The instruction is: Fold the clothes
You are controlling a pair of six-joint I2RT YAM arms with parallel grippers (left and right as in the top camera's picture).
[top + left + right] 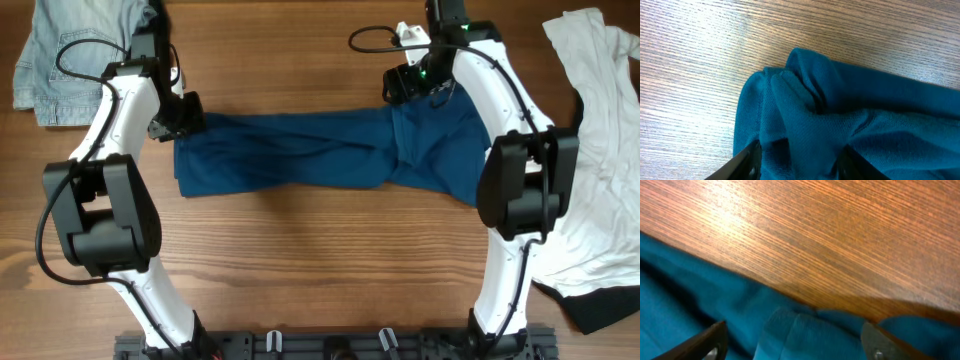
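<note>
A dark blue T-shirt [320, 150] lies stretched in a long band across the middle of the table, and it is the garment in hand among the clothes. My left gripper [185, 115] sits at its upper left corner. In the left wrist view a bunched fold of the blue T-shirt [805, 115] fills the space between the two fingers of the left gripper [797, 165], which is still part open. My right gripper [415, 85] hovers at the shirt's upper right edge. There the right gripper [795, 345] stands wide open over a fold of the blue T-shirt [810, 335].
A pale denim piece [75, 50] lies at the back left corner. A white shirt [600, 150] is spread along the right edge, with a black garment [605, 305] below it. Bare wood [320, 260] runs in front of the T-shirt.
</note>
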